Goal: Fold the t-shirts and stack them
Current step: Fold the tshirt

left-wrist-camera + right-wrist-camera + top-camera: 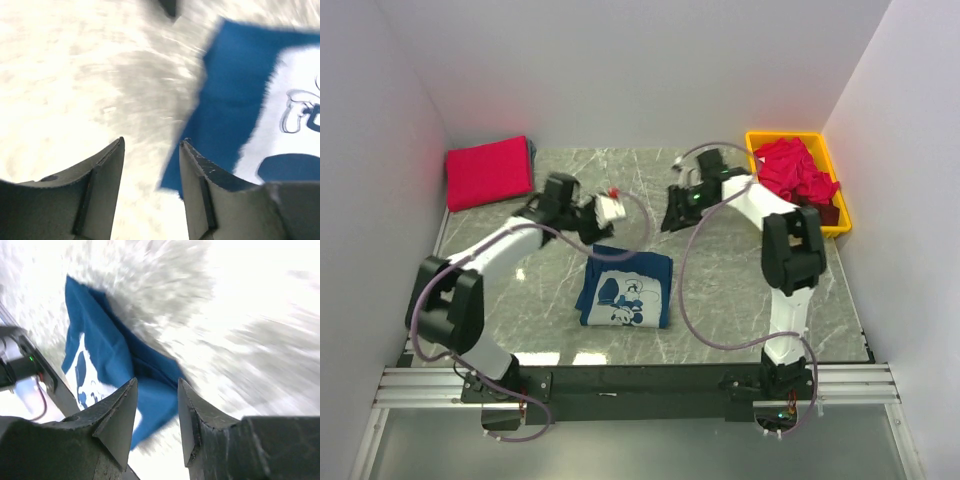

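Observation:
A navy blue t-shirt [625, 287] with a white print lies folded flat on the marble table, mid-front. My left gripper [610, 212] hovers just behind its left back corner. In the left wrist view that gripper [151, 142] is open and empty, with the navy t-shirt [235, 90] to its right. My right gripper [673, 215] hangs behind the shirt's right back corner. It [157, 382] is open with nothing in it, above the navy t-shirt [115, 355]. A folded red-pink t-shirt [488, 172] lies at the back left.
A yellow bin [758, 137] at the back right holds a heap of red-pink t-shirts [798, 170] and a dark maroon one [828, 213]. White walls close in the table on three sides. Purple cables loop from both arms over the table.

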Action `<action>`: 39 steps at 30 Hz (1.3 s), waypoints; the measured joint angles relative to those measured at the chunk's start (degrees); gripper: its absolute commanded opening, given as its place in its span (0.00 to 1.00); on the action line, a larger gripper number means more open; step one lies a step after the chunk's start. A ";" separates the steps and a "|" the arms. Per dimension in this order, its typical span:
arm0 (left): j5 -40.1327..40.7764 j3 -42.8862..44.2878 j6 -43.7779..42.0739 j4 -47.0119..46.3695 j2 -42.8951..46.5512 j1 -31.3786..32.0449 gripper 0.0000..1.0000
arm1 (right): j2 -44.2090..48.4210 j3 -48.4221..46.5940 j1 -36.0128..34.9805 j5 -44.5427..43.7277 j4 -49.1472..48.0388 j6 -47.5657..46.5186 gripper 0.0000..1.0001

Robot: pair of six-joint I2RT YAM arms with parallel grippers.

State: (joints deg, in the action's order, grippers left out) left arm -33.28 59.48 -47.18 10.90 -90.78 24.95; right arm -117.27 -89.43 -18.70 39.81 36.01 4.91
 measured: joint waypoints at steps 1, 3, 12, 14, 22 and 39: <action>-1.42 2.12 2.05 2.01 1.09 -1.97 0.51 | 1.31 0.00 1.68 0.00 0.37 -0.24 0.45; -3.67 5.18 6.45 5.09 2.89 -4.74 0.51 | 4.00 0.76 4.74 0.24 0.61 -0.59 0.44; -10.40 3.80 30.69 10.93 5.68 -14.05 0.54 | 13.18 13.18 5.49 1.84 0.87 -2.71 0.44; -10.40 2.05 34.99 10.99 4.09 -14.23 0.54 | 12.39 14.95 5.03 1.81 0.94 -2.89 0.44; -9.77 1.07 45.03 9.62 -4.96 -14.21 0.58 | 7.43 14.84 4.48 2.75 -0.48 -2.91 0.44; -8.63 1.27 48.94 6.56 -11.96 -14.21 0.63 | 0.76 12.17 1.11 5.97 -2.34 -1.57 0.40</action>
State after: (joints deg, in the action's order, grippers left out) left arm -41.91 60.75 1.76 17.45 -102.74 10.74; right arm -116.51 -77.25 -17.58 45.78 33.67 3.33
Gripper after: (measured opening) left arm 0.639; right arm 0.411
